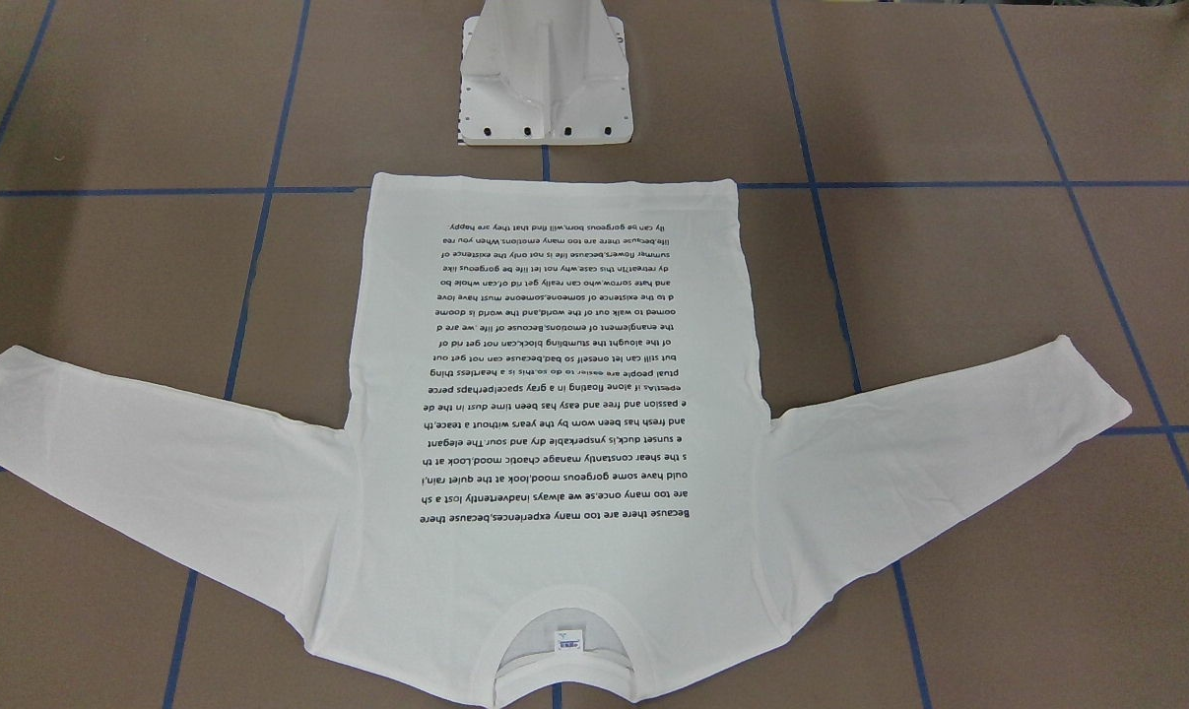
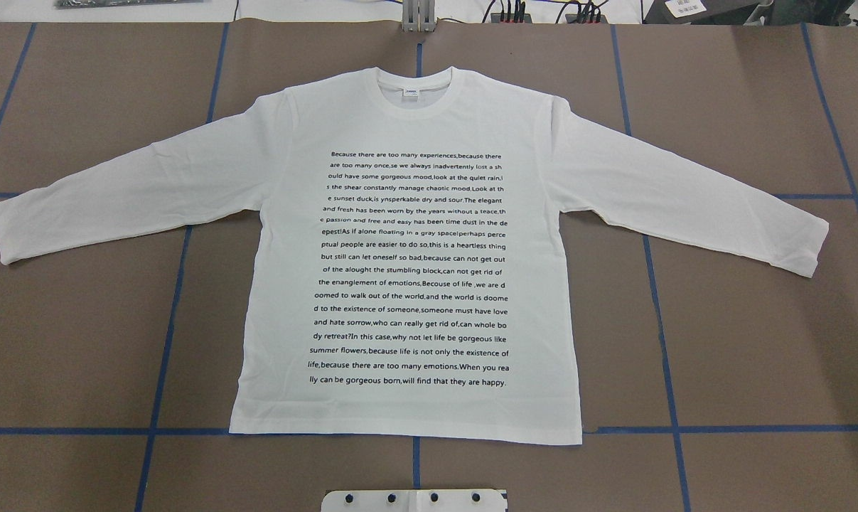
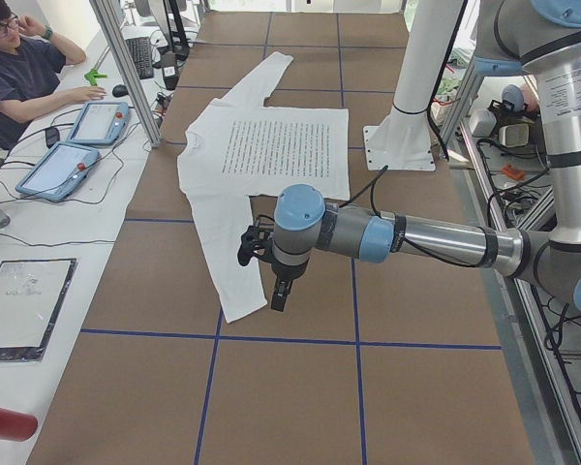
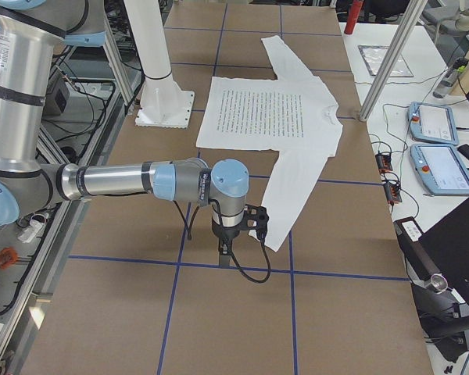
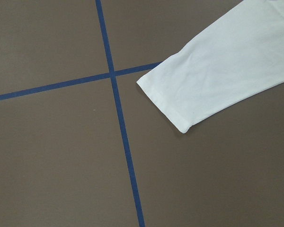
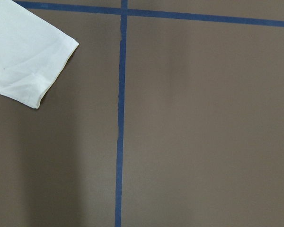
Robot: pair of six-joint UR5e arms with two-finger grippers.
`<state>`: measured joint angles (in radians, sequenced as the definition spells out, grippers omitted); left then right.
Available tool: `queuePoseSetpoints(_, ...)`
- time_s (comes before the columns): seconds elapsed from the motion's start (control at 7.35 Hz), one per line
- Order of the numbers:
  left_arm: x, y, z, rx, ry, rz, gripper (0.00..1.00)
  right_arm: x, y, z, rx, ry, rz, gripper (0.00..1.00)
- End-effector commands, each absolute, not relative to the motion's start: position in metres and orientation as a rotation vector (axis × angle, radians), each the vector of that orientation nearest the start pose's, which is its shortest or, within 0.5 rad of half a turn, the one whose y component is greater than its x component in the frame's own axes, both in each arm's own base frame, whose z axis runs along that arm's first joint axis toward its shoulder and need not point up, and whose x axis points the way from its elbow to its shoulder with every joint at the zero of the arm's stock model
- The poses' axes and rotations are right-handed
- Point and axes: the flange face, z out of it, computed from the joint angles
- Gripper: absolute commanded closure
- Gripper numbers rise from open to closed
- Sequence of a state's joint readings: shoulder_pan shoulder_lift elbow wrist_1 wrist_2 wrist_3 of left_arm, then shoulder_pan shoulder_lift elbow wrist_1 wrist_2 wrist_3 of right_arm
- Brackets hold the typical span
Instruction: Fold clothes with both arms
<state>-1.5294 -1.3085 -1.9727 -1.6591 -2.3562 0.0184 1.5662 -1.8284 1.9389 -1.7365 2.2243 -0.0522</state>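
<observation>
While the white T-shirt (image 2: 407, 249) lies flat on the counter (image 2: 755, 341), sleeves spread, the left pincer (image 3: 280, 296) and right pincer (image 4: 223, 248) hang near its cuffs. Spread or pressed together, I cannot tell.

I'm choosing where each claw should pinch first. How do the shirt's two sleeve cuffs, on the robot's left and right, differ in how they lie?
The left cuff has a corner close to a crossing of blue tape; the right cuff keeps a wider strip of bare table from its nearest crossing. The right cuff seems slightly creased near its hem; the left cuff looks smooth. Both are white and lie flat.
</observation>
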Motion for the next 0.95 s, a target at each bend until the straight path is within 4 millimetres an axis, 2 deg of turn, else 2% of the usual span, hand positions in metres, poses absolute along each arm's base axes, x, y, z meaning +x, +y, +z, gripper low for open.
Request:
queuePoseSetpoints(0.0, -0.046, -0.394, 0.561, 0.224, 0.786, 0.155, 0.00, 0.071, -0.377, 0.615, -0.036, -0.654, -0.037, 0.00)
queuePoseSetpoints(0.27, -0.047, -0.395, 0.536, 0.300, 0.782, 0.184, 0.00, 0.072, -0.386, 0.592, 0.011, -0.644, -0.045, 0.00)
queuePoseSetpoints(0.41, -0.047, -0.399, 0.523, 0.403, 0.777, 0.225, 0.00, 0.072, -0.421, 0.556, 0.118, -0.638, -0.079, 0.00)
queuePoseSetpoints(0.54, -0.046, -0.411, 0.504, 0.523, 0.775, 0.268, 0.00, 0.072, -0.441, 0.533, 0.200, -0.642, -0.099, 0.00)
queuePoseSetpoints(0.68, -0.046, -0.444, 0.477, 0.669, 0.756, 0.316, 0.00, 0.070, -0.442, 0.537, 0.184, -0.664, -0.069, 0.00)
queuePoseSetpoints(0.82, -0.048, -0.452, 0.475, 0.681, 0.759, 0.304, 0.00, 0.070, -0.443, 0.538, 0.176, -0.675, -0.046, 0.00)
